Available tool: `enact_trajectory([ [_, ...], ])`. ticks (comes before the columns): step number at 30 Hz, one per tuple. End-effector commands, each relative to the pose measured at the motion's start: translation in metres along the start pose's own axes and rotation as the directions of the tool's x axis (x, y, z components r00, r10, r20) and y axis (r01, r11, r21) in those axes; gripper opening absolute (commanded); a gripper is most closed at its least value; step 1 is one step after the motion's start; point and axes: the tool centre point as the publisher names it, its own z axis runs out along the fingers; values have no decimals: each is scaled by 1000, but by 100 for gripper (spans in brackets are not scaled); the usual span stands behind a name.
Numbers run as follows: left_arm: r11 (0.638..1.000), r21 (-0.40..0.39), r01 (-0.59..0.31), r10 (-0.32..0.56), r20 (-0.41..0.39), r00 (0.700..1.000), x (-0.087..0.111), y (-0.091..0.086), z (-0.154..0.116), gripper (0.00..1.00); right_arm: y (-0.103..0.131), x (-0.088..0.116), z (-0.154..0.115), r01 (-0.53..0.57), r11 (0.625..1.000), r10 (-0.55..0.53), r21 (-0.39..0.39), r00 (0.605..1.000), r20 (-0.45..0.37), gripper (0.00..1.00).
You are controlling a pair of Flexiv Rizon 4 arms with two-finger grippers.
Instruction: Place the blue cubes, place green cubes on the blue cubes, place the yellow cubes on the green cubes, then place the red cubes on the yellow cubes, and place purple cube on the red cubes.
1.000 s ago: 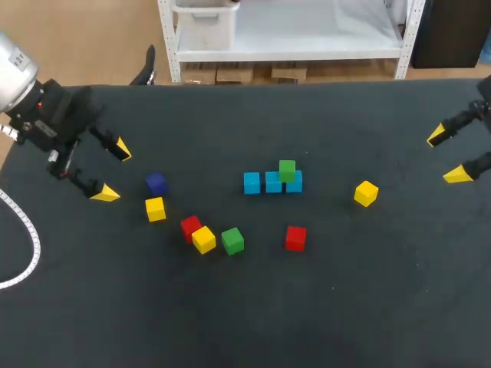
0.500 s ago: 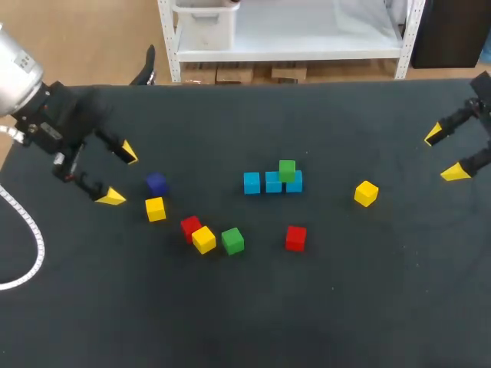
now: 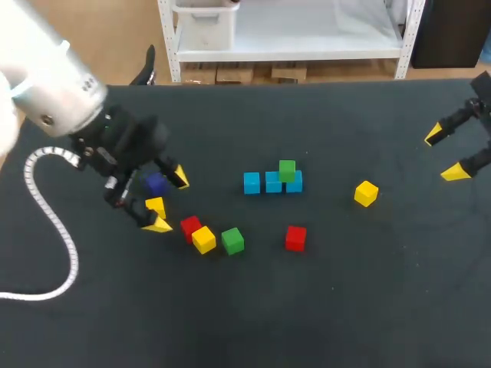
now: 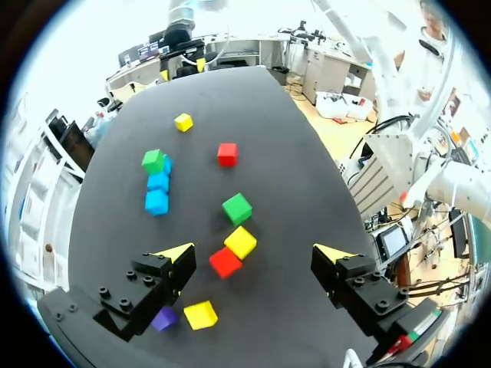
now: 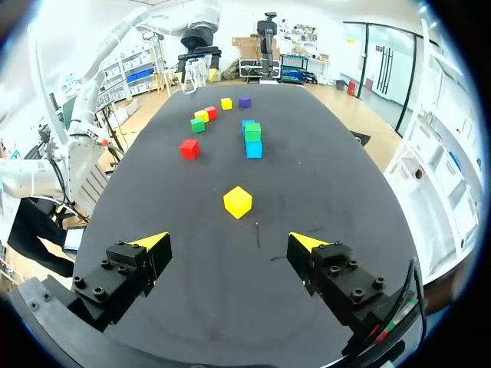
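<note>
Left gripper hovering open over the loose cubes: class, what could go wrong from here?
1. The left gripper stands open near a packed group: red cube, yellow cube and loose green cube. Reaching for one may shove its neighbours.
2. The stacked green cube rests on the blue cubes; adding another beside it could knock it off.

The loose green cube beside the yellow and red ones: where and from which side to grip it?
From above, probably, with the left gripper closing across the green cube, on the two faces clear of the yellow cube crowding one side; its top is free.
</note>
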Motion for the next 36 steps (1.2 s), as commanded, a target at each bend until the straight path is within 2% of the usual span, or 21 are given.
enact_trajectory([
  [1,997,24,-66,67,-6,998,-12,4,15,100,-1,0,0,1,1000,-1,-1,1000,2,100],
  [5,964,79,-254,257,-30,966,-24,5,27,100,-1,0,0,1,1000,-1,-1,1000,2,100],
  [7,941,120,-316,322,-33,946,-27,9,31,100,-1,0,0,1,1000,-1,-1,1000,2,100],
  [14,865,211,-455,474,-47,879,-47,22,53,100,-1,0,0,1,1000,-1,-1,1000,2,100],
  [19,812,283,-510,541,-40,840,-62,30,79,100,-1,0,0,1,1000,-1,-1,1000,2,100],
  [23,776,316,-546,585,-37,810,-66,33,96,100,-1,0,0,1,1000,-1,-1,1000,2,100],
  [30,735,348,-581,626,-19,780,-52,41,112,100,-1,0,0,1,1000,-1,-1,1000,2,100],
  [36,721,352,-597,639,-6,769,-38,45,113,100,-1,0,0,1,1000,-1,-1,1000,2,100],
])
